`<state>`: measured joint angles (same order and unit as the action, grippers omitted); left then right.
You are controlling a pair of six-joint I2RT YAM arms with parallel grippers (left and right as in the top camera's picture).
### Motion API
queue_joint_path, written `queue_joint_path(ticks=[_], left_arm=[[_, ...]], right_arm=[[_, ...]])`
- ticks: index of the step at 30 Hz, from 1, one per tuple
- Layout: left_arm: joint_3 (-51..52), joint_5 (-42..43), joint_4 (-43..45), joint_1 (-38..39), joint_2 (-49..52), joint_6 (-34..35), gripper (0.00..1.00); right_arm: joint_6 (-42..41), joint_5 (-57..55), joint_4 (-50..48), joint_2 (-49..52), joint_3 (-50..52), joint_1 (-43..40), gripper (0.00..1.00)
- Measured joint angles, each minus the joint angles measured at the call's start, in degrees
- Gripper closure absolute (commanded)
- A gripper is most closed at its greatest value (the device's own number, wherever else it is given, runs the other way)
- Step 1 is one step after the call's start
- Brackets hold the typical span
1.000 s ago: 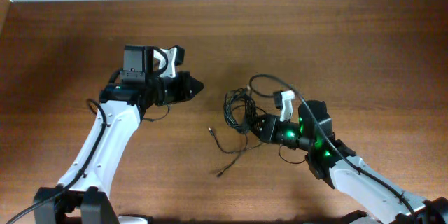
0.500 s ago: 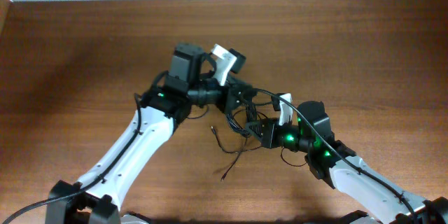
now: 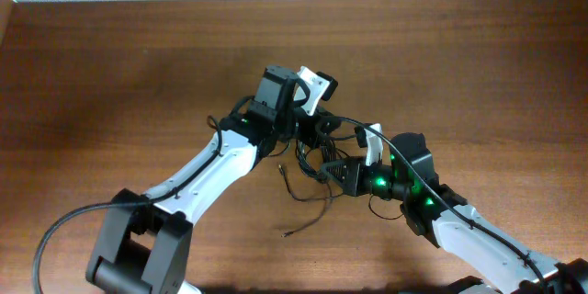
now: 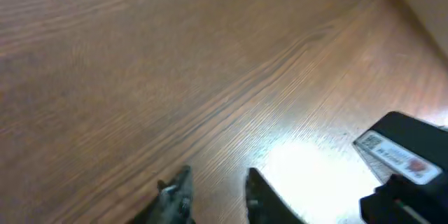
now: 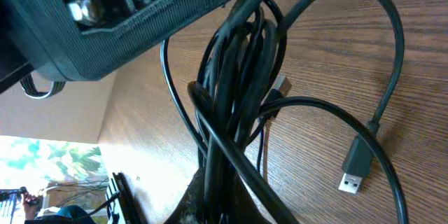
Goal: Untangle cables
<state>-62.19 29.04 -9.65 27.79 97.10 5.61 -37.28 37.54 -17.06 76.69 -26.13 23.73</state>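
Black thin cords with plug ends [image 5: 234, 98] are held bunched above the brown wooden table [image 3: 110, 64], clamped in the right gripper [image 3: 336, 170]. The left gripper [image 4: 215, 199] hovers just beside them, jaws parted, empty.

Overhead dim, even, warm; faint soft shadows on table [image 3: 110, 83]; green LEDs [image 3: 378, 182] bloom right of centre. Left wrist soft, smeared, white glare lower centre. Right wrist: cables [image 5: 234, 105] sharp, lower-left corner blown out.
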Motion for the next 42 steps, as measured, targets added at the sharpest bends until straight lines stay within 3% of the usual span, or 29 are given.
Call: queue_joint_path(ticks=[2,6,7,8,11,19,30,33,36,38,42], left_arm=[[0.0,-0.1,0.0,0.0,0.0,0.1,1.0],[0.0,-0.2,-1.2,0.0,0.0,0.0,1.0],[0.0,-0.2,-2.4,0.0,0.0,0.0,0.9],[0.0,-0.2,-3.4,0.0,0.0,0.0,0.88],[0.0,-0.2,-3.6,0.0,0.0,0.0,1.0],[0.0,-0.2,-8.8,-3.2,-0.7,0.0,1.0],[-0.1,4.6,-17.9,-3.9,-11.7,-0.1,1.0],[-0.1,4.7,-19.6,-3.9,-11.6,-0.5,0.73],[-0.1,4.7,-16.9,-3.9,-11.6,-1.3,0.57],[0.0,3.7,-14.6,-3.9,-11.6,-1.4,0.54],[-0.1,-0.1,-9.8,-2.8,-9.9,-1.6,0.64]], right_arm=[[0.0,0.0,0.0,0.0,0.0,0.0,0.96],[0.0,0.0,0.2,0.0,0.0,0.0,0.96],[0.0,0.0,0.3,0.0,0.0,0.0,0.96],[0.1,0.0,0.4,0.0,0.0,0.0,0.96],[0.0,-0.3,1.9,0.0,0.0,0.0,0.96],[0.0,-0.3,2.2,0.0,0.0,0.0,0.96],[-0.1,-0.9,2.2,0.0,0.0,0.0,0.96],[-0.1,-1.1,2.1,0.0,0.0,0.0,0.94],[-0.1,-1.2,2.1,0.0,0.0,0.0,0.93],[-0.2,-1.3,2.1,0.0,0.0,0.0,0.93],[-0.5,-1.3,2.1,0.0,0.0,0.0,0.92]])
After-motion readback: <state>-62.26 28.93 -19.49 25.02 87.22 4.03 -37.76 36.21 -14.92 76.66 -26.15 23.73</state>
